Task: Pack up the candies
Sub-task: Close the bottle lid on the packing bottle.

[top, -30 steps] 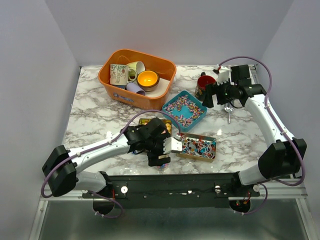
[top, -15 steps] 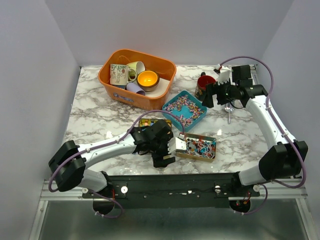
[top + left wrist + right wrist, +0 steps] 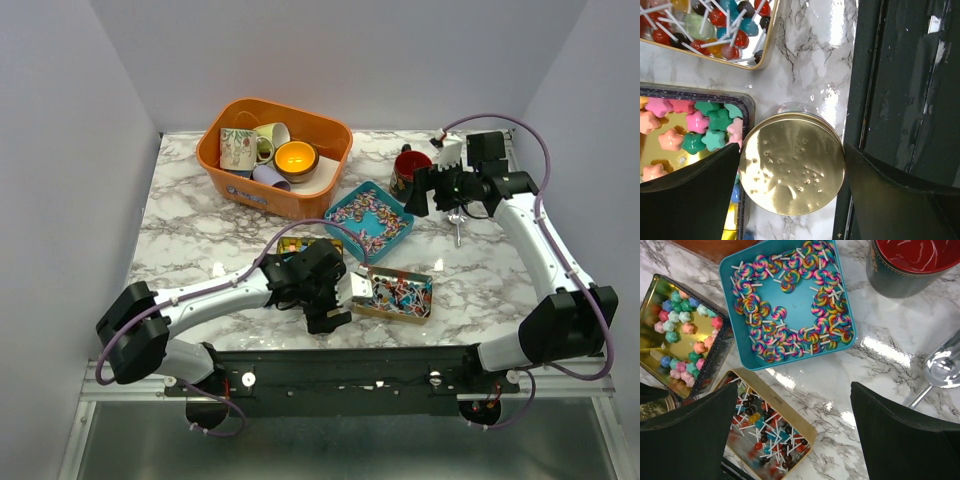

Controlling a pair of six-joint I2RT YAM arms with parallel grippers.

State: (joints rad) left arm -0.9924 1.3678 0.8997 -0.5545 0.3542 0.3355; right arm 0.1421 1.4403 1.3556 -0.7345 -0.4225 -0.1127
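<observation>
The candies lie in three open containers. Pastel stars fill a dark tin (image 3: pixel 695 125) (image 3: pixel 682 325) (image 3: pixel 300 244). Small ball lollipops fill a gold tin (image 3: pixel 765 435) (image 3: pixel 395 293). Swirl lollipops fill a teal tray (image 3: pixel 790 305) (image 3: pixel 368 222). My left gripper (image 3: pixel 792 147) (image 3: pixel 330 310) points down at the table's near edge beside the star tin. It is shut wide on a round gold lid (image 3: pixel 791 164), with a finger against each side of the rim. My right gripper (image 3: pixel 794 385) (image 3: pixel 425 190) hangs open and empty high above the marble, between the teal tray and a red mug.
An orange bin (image 3: pixel 272 155) of mugs stands at the back left. The red mug (image 3: pixel 410 165) (image 3: pixel 910 265) and a metal scoop (image 3: pixel 457 228) (image 3: pixel 940 370) sit at the back right. A black rail (image 3: pixel 900 75) runs along the near table edge, in front of the lid.
The left arm shifted slightly to the right a second ago and is still moving slowly. The right arm has barely moved.
</observation>
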